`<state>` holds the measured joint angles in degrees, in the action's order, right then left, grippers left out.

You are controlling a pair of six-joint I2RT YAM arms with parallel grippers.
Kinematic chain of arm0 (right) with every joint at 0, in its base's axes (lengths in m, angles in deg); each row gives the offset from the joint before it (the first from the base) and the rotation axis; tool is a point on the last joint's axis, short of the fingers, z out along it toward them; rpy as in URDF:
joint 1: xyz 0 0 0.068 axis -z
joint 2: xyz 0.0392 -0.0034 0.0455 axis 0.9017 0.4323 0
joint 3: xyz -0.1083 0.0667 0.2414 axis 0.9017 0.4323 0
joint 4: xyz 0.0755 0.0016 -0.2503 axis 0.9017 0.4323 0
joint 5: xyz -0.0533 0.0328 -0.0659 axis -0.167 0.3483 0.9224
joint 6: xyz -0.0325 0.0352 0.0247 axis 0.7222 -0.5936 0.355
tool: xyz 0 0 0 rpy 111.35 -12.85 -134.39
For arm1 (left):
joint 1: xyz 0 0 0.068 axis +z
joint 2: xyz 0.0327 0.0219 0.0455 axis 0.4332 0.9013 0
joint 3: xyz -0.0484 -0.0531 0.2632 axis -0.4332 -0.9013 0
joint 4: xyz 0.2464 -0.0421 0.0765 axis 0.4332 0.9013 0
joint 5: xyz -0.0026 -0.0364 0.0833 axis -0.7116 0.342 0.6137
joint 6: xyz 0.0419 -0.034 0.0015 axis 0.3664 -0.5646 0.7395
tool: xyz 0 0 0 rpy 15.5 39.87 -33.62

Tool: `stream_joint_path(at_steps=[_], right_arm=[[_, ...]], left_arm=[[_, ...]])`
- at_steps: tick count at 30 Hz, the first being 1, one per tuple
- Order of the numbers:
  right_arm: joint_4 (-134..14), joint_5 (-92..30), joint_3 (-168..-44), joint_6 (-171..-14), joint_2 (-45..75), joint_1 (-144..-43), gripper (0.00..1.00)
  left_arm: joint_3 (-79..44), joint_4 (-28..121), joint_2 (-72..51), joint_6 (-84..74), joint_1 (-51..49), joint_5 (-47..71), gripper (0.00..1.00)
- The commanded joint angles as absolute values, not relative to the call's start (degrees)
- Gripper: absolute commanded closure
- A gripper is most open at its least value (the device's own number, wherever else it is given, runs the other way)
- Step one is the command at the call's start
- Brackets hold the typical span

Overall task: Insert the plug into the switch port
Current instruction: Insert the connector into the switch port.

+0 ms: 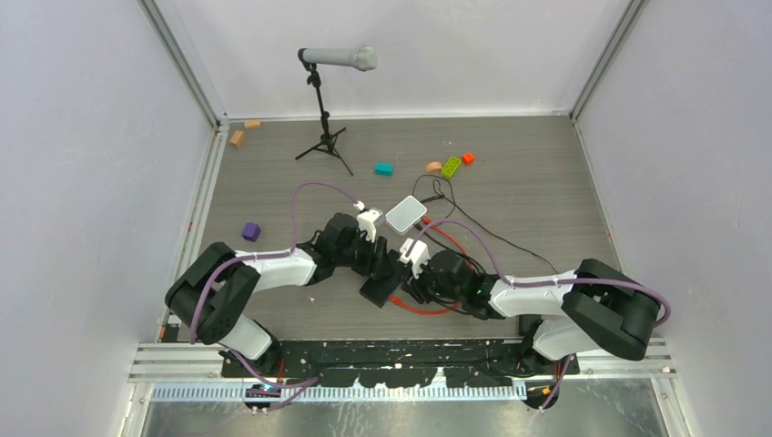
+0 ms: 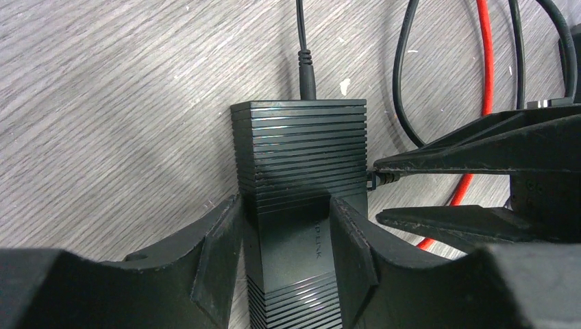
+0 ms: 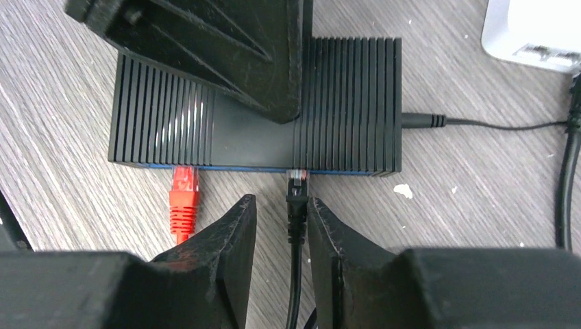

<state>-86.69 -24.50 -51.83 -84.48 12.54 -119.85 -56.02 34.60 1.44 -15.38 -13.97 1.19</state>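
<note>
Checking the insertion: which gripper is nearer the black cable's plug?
Right. The right gripper sits with its jaws either side of the black cable just behind the plug; the left gripper rests on the switch.

Plug (image 3: 183,200): black boot with ribbed strain relief on thin black cable; translucent tip mostly inside socket. State: seated in switch port (image 3: 183,168). Pose: square to edge, boot projecting outward, lying low over tabletop (image 3: 62,199).

Switch port: small socket in blue edge of black ribbed box (image 3: 349,96), right of middle in right wrist view. Occupied. Box flat on tabletop.
</note>
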Motion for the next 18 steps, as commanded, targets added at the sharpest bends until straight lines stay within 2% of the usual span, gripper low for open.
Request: stream_joint_path(at_steps=[1, 5, 18], right_arm=[[-81.47, -24.53, -55.01, -87.26, 9.91, -120.13, 0.61], [-74.31, -24.06, -56.52, -87.34, 7.6, -120.13, 0.6], [-73.38, -21.66, -58.68, -87.72, 13.61, -119.97, 0.63]], left_arm=[[-56.47, 42.65, 0.95, -13.73, -14.5, 1.31, 0.5], [-56.63, 42.8, 0.61, -13.53, -14.48, 1.59, 0.5], [-56.23, 42.25, 1.62, -13.66, -14.43, -0.45, 0.5]])
